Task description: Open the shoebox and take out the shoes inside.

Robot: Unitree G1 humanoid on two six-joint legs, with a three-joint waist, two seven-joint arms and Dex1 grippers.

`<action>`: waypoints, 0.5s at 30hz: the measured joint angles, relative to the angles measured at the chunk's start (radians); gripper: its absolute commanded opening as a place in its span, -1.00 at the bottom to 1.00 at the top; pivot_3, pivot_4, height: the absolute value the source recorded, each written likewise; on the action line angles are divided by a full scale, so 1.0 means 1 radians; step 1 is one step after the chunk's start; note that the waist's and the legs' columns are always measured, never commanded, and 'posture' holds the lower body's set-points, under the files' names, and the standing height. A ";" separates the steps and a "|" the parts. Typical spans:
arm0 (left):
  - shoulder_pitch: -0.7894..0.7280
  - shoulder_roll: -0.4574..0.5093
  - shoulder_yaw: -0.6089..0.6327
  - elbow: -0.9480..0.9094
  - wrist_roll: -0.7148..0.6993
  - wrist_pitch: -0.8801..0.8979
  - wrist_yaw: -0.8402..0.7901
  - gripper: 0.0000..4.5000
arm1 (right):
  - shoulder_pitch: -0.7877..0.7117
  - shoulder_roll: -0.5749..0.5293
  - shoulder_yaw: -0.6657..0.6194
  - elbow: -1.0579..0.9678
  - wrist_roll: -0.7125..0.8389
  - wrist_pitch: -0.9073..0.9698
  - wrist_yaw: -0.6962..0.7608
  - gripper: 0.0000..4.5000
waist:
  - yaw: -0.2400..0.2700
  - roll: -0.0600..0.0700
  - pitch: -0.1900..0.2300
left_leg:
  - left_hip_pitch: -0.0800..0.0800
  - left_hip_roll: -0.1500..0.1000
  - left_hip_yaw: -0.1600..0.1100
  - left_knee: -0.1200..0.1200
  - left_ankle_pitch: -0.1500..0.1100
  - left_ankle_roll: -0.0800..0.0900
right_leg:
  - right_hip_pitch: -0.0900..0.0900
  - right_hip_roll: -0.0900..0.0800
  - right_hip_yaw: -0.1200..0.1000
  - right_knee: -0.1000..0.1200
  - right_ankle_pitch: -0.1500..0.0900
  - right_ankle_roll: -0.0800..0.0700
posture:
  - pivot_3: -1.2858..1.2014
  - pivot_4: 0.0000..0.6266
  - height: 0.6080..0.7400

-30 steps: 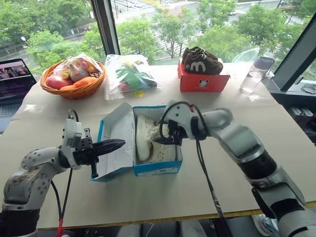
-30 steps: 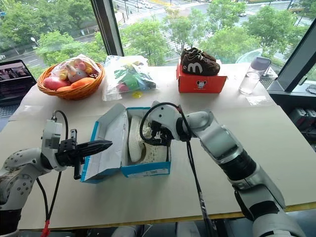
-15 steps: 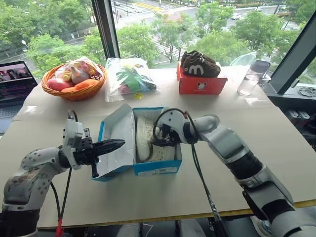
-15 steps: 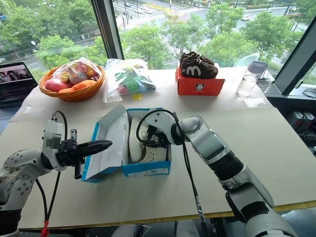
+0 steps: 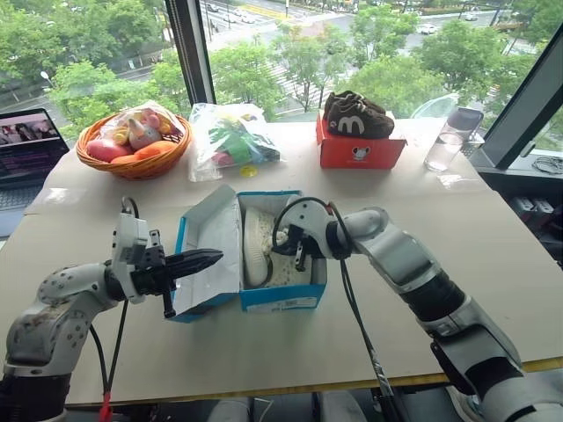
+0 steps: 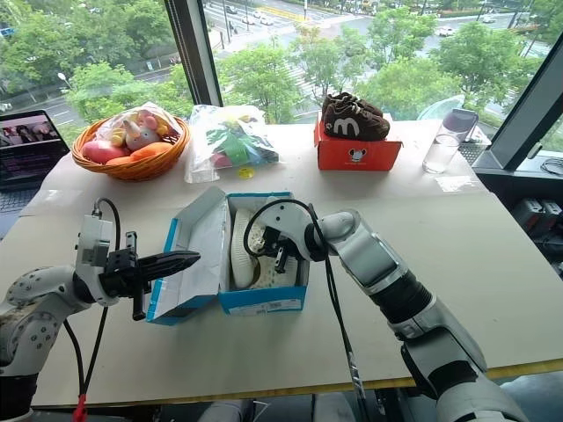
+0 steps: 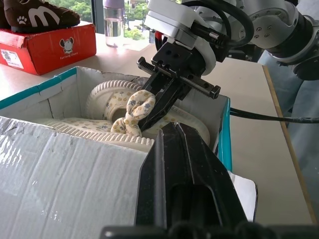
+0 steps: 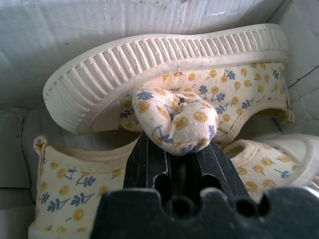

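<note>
On the wide tan table (image 5: 493, 264), near its middle, sits the shoebox (image 5: 281, 299), blue outside and white inside, its hinged lid (image 5: 207, 255) thrown open toward the robot's left and standing tilted. Inside lie the shoes (image 8: 164, 74): cream canvas printed with small yellow and blue flowers, ribbed off-white soles. One lies on its side with the sole facing out, the other sits beside it against the box wall.

Right arm reaches from the right into the box. Right gripper (image 7: 144, 115) is clamped on a bunched fold of one shoe's fabric, by the opening of the upper; the wad of cloth bulges out between the black fingers (image 8: 149, 164).

Left gripper (image 5: 201, 260) is level, just beside the inner face of the open lid, fingers pressed together with nothing between them; whether the tips touch the cardboard cannot be told.

Along the window edge, well apart from the shoebox: a laptop (image 5: 26, 149), a wicker basket (image 5: 132, 164) of toys, a clear bag (image 5: 230, 136) of coloured items, a red-orange box (image 5: 361, 149) with dark brown shoes (image 5: 356, 112) on top, and a clear bottle (image 5: 450, 136) with a grey cap.
</note>
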 measured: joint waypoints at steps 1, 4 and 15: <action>0.000 0.000 0.000 0.000 0.001 0.000 0.000 -1.00 | 0.002 0.008 -0.019 0.001 0.018 0.011 0.000 -1.00 | 0.000 0.000 0.000 | -0.001 0.000 0.000 0.000 0.000 0.000 | -0.001 0.000 0.000 0.000 0.000 0.000 | 0.03 -0.52 1.00; 0.000 0.000 0.000 0.000 0.004 0.000 0.001 -1.00 | 0.005 0.019 -0.056 0.002 0.050 0.034 0.000 -1.00 | 0.000 0.000 0.000 | -0.005 0.000 0.000 0.000 0.000 0.000 | -0.005 0.000 0.000 0.001 0.000 0.000 | 0.03 -0.52 1.00; 0.002 0.000 -0.001 0.000 0.009 0.000 0.006 -1.00 | 0.024 0.030 -0.099 -0.007 0.095 0.048 -0.013 -1.00 | 0.000 0.000 0.000 | -0.009 0.000 0.000 0.000 0.000 0.000 | -0.011 0.000 0.002 0.002 0.001 -0.002 | 0.03 -0.52 1.00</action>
